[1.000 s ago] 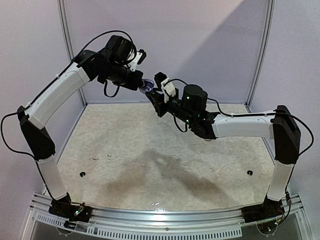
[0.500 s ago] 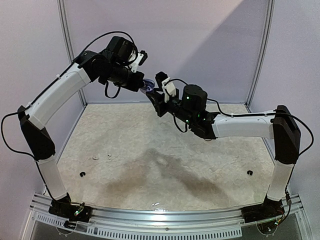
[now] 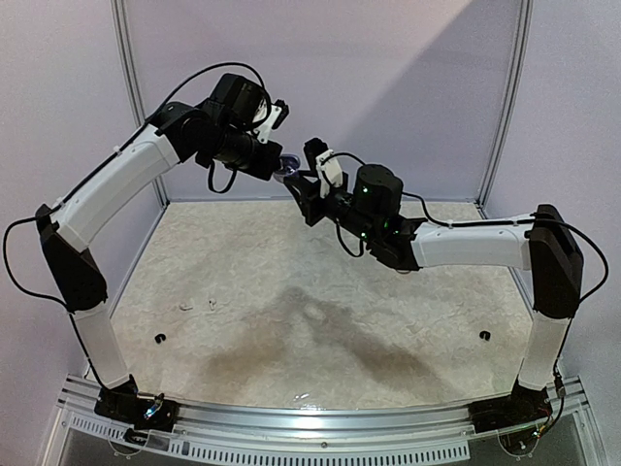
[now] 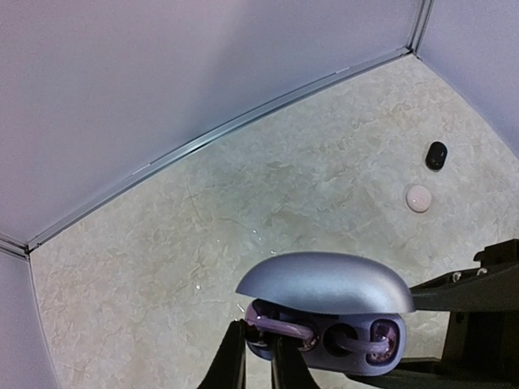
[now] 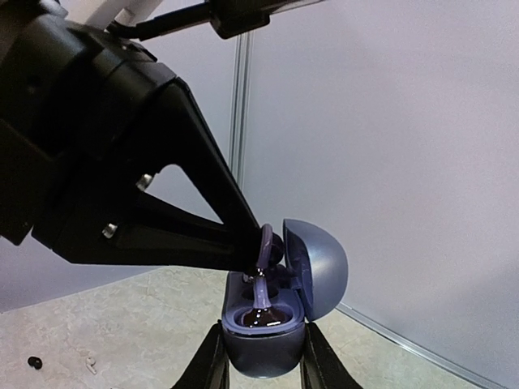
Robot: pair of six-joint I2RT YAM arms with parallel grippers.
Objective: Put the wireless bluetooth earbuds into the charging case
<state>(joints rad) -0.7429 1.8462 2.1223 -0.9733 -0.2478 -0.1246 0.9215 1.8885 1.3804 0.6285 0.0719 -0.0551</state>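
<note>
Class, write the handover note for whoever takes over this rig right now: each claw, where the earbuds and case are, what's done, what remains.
Left claw: shut on a purple earbud, held at a socket of the open charging case.
Right claw: shut on the case's base, mid-air.
Done: lid open, earbud lined up; apparently not seated.
Left: seat it, release. A small black piece and a whitish disc lie on the table.
</note>
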